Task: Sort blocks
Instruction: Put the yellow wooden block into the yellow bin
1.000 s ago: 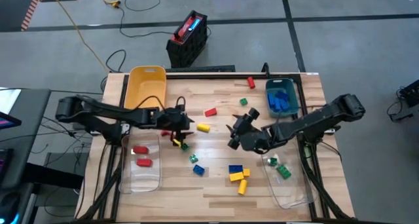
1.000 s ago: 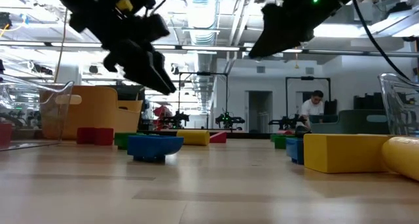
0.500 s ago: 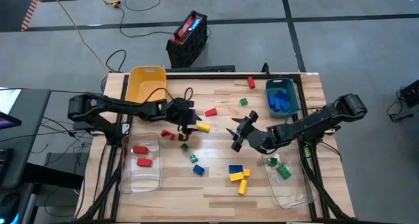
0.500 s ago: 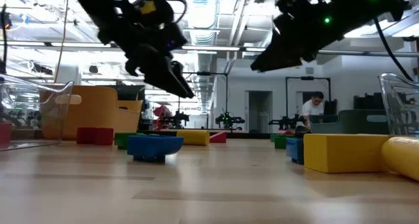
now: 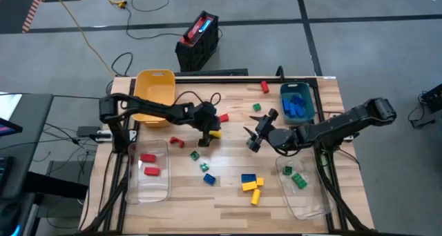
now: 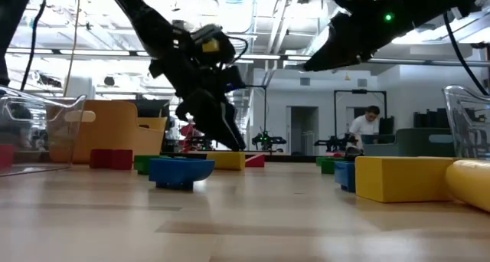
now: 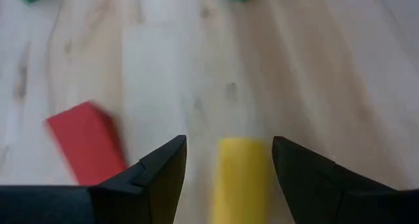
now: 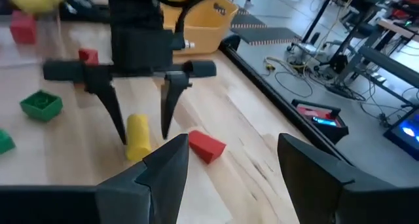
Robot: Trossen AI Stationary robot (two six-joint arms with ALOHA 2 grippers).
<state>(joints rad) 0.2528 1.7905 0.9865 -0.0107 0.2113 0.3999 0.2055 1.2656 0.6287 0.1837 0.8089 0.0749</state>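
Small studded blocks lie scattered on the wooden table (image 5: 228, 194). My left gripper (image 5: 209, 132) is open and pointing down. Its fingers stand on either side of a yellow block (image 7: 241, 178) without touching it, and the right wrist view shows this too (image 8: 137, 135). A red block (image 7: 85, 142) lies just beside it. My right gripper (image 5: 254, 138) is open and empty. It hovers above the table's middle, facing the left gripper. Green (image 5: 195, 154), blue (image 5: 209, 179) and yellow (image 5: 250, 186) blocks lie nearer the front edge.
A yellow bin (image 5: 155, 90) stands at the far left. A teal bin (image 5: 297, 101) with blue blocks stands at the far right. The clear bin at the near left (image 5: 150, 168) holds red blocks. The clear bin at the near right (image 5: 300, 184) holds green ones.
My left gripper has moved toward the table's right edge and come down, still open, until its fingers straddle the yellow block. My right gripper has drifted a little toward the far right. No block has moved.
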